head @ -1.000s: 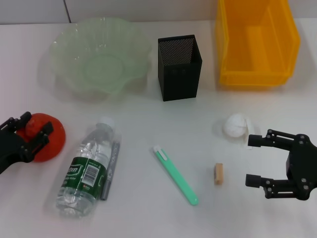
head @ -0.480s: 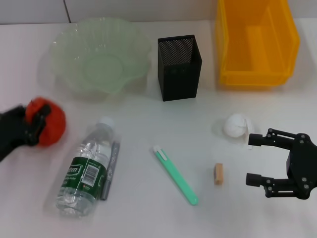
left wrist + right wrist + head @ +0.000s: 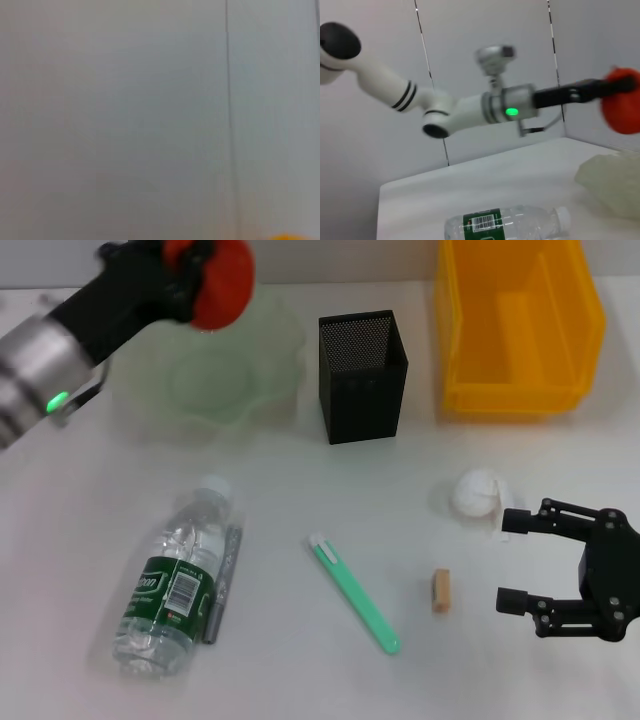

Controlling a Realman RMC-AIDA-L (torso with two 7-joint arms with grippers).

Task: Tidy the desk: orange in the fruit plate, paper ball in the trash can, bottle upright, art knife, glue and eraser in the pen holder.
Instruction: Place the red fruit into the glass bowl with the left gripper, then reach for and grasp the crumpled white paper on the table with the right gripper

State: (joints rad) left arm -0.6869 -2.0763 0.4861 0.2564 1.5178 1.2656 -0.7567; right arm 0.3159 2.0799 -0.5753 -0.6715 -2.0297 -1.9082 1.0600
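Left hand (image 3: 195,265) pinching the round red-orange fruit (image 3: 222,280), held in the air above the pale-green scalloped glass dish (image 3: 255,390) near the surface's far left corner.
Right hand (image 3: 520,560), fingers spread, low near the right edge beside the crumpled white paper wad (image 3: 475,493) and tan eraser block (image 3: 441,591). Right wrist view alone shows the fruit clear of the dish, with the lying clear plastic bottle (image 3: 507,224) below; left wrist view shows only blank wall.
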